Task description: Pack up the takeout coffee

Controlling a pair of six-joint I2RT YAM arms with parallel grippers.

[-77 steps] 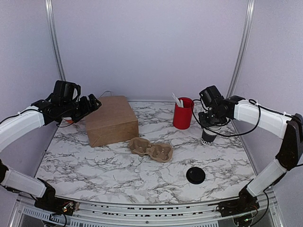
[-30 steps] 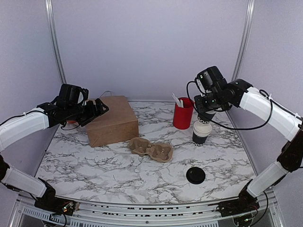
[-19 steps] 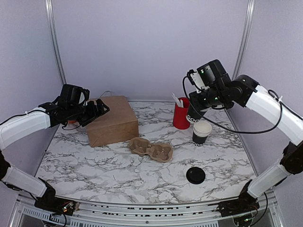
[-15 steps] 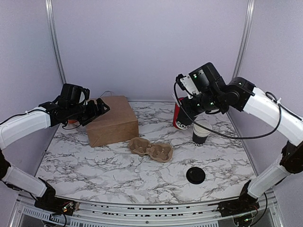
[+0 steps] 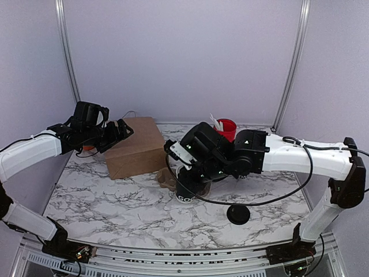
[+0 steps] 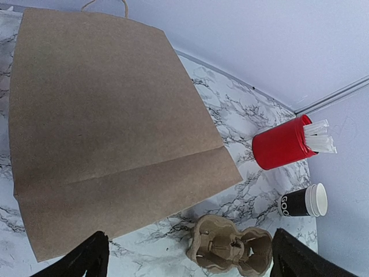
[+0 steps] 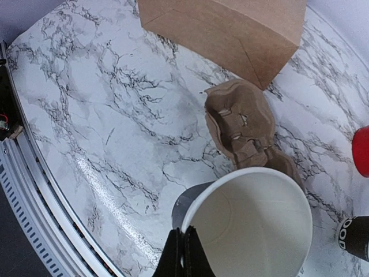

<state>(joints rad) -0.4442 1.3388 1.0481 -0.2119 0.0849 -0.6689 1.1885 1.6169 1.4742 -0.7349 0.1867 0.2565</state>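
Observation:
My right gripper (image 5: 184,176) is shut on the rim of a lidless black paper cup (image 5: 185,194), white inside (image 7: 253,222). Its fingers (image 7: 183,251) pinch the near rim. It holds the cup over the table, on the near side of the brown pulp cup carrier (image 7: 241,122). My arm mostly hides the carrier in the top view (image 5: 166,179). The round black lid (image 5: 238,214) lies alone on the table front right. My left gripper (image 5: 118,131) is open and empty over the brown paper bag (image 5: 136,147); its fingers (image 6: 81,262) frame the carrier (image 6: 230,251).
The red cup (image 5: 226,128) with white utensils stands at the back. The stack of lidless black cups (image 6: 304,201) stands to its right, also seen at the right wrist view's edge (image 7: 354,236). The bag (image 6: 109,127) lies flat at the back left.
My right arm lifted one black cup off the stack and swung it left and toward the front, from beside the red cup to the carrier at the table's centre. My left arm barely moved.

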